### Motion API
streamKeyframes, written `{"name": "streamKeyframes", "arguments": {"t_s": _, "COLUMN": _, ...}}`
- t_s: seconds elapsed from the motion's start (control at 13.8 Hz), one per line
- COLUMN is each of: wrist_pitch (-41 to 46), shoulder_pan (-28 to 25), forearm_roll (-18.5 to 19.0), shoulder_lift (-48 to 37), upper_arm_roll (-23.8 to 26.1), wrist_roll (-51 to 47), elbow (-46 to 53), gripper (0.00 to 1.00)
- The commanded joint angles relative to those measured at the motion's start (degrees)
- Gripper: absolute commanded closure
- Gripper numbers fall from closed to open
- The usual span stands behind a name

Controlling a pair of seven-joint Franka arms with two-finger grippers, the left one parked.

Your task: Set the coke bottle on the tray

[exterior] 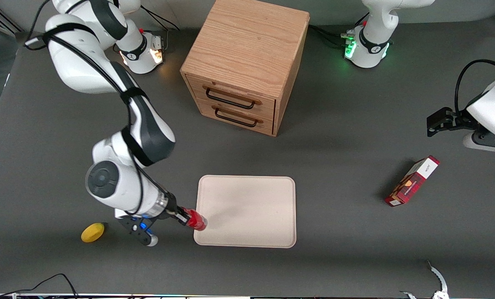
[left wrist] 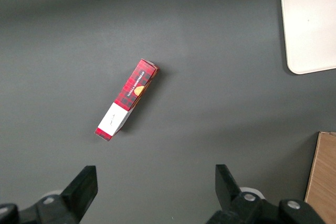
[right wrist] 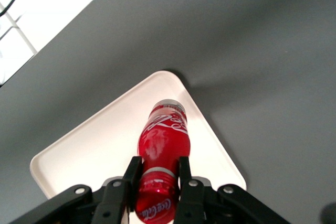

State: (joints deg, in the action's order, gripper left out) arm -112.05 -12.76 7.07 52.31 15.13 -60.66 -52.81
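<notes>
On the dark table (exterior: pixel 347 137) there is one coke bottle (exterior: pixel 197 220), one tray (exterior: pixel 247 211), one two-drawer wooden cabinet (exterior: pixel 244 62), one red-and-white box (exterior: pixel 412 181) and one yellow lemon-like fruit (exterior: pixel 92 232). The gripper (exterior: pixel 185 217) sits in the lower-left part of the front frame, at the tray's edge nearest the working arm, and its two fingers (right wrist: pixel 130 176) are clamped on the bottle's neck, just under the cap. In the wrist view the coke bottle (right wrist: pixel 163 140) points out from the gripper (right wrist: pixel 156 179) over the tray (right wrist: pixel 94 150), above the corner closest to the front camera; whether its base touches the tray surface cannot be told. Apart from the bottle over that corner, nothing lies on the tray. Bare table surrounds the tray on all edges. The cabinet stands at upper centre, both drawers shut. The box lies at right of the frame, toward the parked arm's end, well apart from the tray; the fruit lies at lower left, near the gripper
</notes>
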Motion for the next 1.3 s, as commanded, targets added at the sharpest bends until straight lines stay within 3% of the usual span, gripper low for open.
{"name": "streamKeyframes", "arguments": {"t_s": 0.0, "wrist_pitch": -1.41, "shoulder_pan": -0.77, "forearm_roll": 4.43, "shoulder_lift": 3.84, "upper_arm_roll": 1.47, "wrist_roll": -4.63, "elbow": 4.12, "gripper": 1.00}}
{"name": "streamKeyframes", "arguments": {"t_s": 0.22, "wrist_pitch": -2.65, "shoulder_pan": -0.95, "forearm_roll": 7.25, "shoulder_lift": 5.25, "upper_arm_roll": 2.62, "wrist_roll": -6.04, "elbow": 3.69, "gripper": 0.98}}
{"name": "streamKeyframes", "arguments": {"t_s": 0.29, "wrist_pitch": -2.65, "shoulder_pan": -0.86, "forearm_roll": 7.25, "shoulder_lift": 5.25, "upper_arm_roll": 2.62, "wrist_roll": -6.05, "elbow": 3.68, "gripper": 0.26}}
{"name": "streamKeyframes", "arguments": {"t_s": 0.36, "wrist_pitch": -2.65, "shoulder_pan": -0.86, "forearm_roll": 7.34, "shoulder_lift": 5.17, "upper_arm_roll": 2.62, "wrist_roll": -5.70, "elbow": 3.68, "gripper": 0.00}}
{"name": "streamKeyframes", "arguments": {"t_s": 0.65, "wrist_pitch": 4.96, "shoulder_pan": 0.89, "forearm_roll": 7.87, "shoulder_lift": 0.79, "upper_arm_roll": 5.87, "wrist_roll": -4.65, "elbow": 3.77, "gripper": 0.00}}
{"name": "streamKeyframes", "arguments": {"t_s": 0.94, "wrist_pitch": 22.45, "shoulder_pan": 3.43, "forearm_roll": 7.78, "shoulder_lift": -12.37, "upper_arm_roll": 8.59, "wrist_roll": 6.50, "elbow": 1.85, "gripper": 0.00}}
{"name": "streamKeyframes", "arguments": {"t_s": 1.23, "wrist_pitch": 34.68, "shoulder_pan": 11.69, "forearm_roll": 6.12, "shoulder_lift": -30.74, "upper_arm_roll": 8.87, "wrist_roll": 26.52, "elbow": -9.03, "gripper": 0.00}}
